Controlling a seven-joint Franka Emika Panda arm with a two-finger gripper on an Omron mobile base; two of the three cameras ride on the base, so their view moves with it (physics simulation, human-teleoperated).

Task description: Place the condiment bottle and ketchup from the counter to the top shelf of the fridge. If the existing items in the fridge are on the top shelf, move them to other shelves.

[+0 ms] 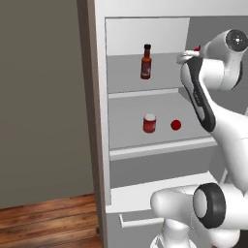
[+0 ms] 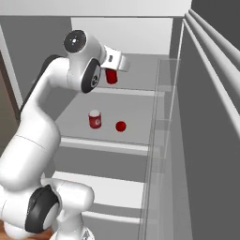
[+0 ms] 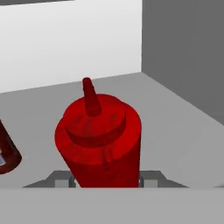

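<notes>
The pincer (image 2: 111, 70) reaches into the top shelf (image 1: 140, 85) of the open fridge (image 1: 101, 97). It is closed on the ketchup (image 3: 99, 140), a red squeeze bottle with a pointed nozzle. In the hand view the bottle stands directly ahead of the pincer, between its fingers; the bottle's lower body is cut off by the hand, and only small grey parts of the fingers (image 3: 61, 179) show on either side of it. Whether the ketchup base touches the shelf floor cannot be told.

In the right base view the ketchup (image 2: 111, 76) hangs just below the white hand, and its upper part is hidden behind that hand. In the left base view only a red sliver of the ketchup (image 1: 196, 48) shows past the arm's wrist, and the pincer itself is partly concealed by the arm.

The condiment bottle (image 1: 146, 62), dark with a black cap, stands upright on the same shelf, to the pincer's left and apart from it. In the hand view only a sliver of its body shows, cut by the frame.

One shelf below the pincer stand a red jar (image 2: 95, 119) with a pale lid and, just beside it, a small red ball (image 2: 121, 126); what the ball is cannot be made out.
</notes>
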